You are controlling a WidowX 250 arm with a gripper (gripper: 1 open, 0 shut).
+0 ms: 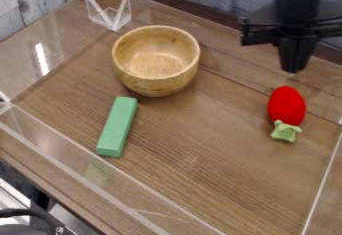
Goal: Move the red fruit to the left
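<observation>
The gripper hangs pinched closed and empty, tip pointing down. The red fruit lies just below it in the picture on the surface, not touching, stem toward the viewer.

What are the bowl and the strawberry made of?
The bowl looks like light wood with a smooth finish: you can see pale tan grain rings. The strawberry looks like a toy, perhaps plastic or soft felt; its even bright red and pale green stem suggest that, but the picture is too small to tell which.
</observation>
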